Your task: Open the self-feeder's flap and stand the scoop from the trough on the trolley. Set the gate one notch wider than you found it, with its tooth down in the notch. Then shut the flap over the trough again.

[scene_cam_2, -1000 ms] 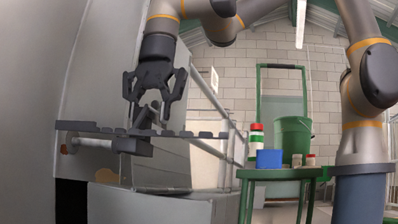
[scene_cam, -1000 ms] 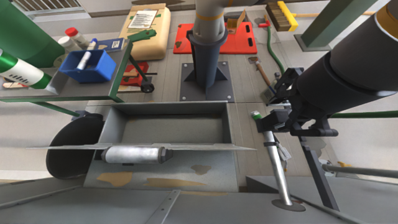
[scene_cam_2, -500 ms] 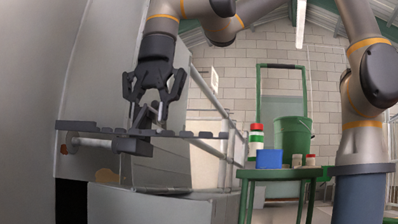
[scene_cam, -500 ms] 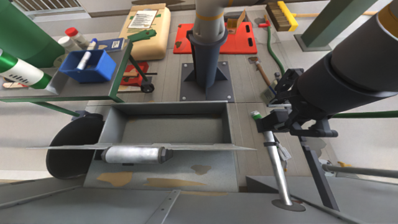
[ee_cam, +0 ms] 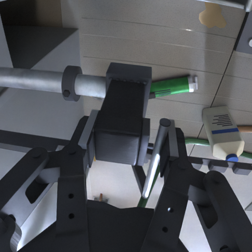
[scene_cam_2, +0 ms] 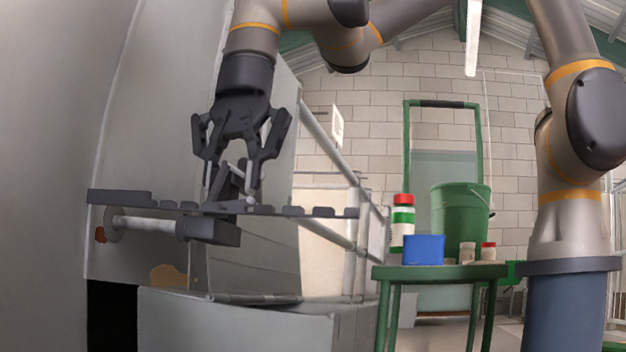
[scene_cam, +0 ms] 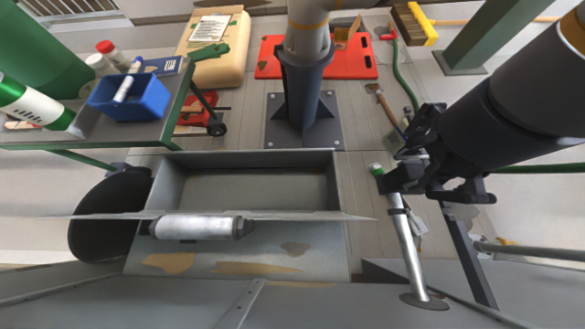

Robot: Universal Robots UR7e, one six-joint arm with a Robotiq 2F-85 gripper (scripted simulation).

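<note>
On the feeder's side a notched rack [scene_cam_2: 227, 208] runs out from the hopper wall, with the gate lever's steel rod [scene_cam: 406, 242] and its dark grip block [ee_cam: 123, 115] beside it. My gripper [ee_cam: 128, 149] straddles the block and a thin steel latch pin [ee_cam: 154, 157], its fingers open and holding nothing. Whether the tooth sits in a notch is hidden. The trough [scene_cam: 249, 183] lies empty with its flap [scene_cam: 205, 217] swung up. The scoop [scene_cam: 124, 87] stands on the green trolley [scene_cam: 100, 128].
A green bucket [scene_cam_2: 460, 218] and several bottles share the trolley top. The arm's pedestal [scene_cam: 301, 91] stands behind the trough. On the floor lie a feed sack [scene_cam: 215, 45], a red mat, a hose, a brush and a white bottle [ee_cam: 223, 132].
</note>
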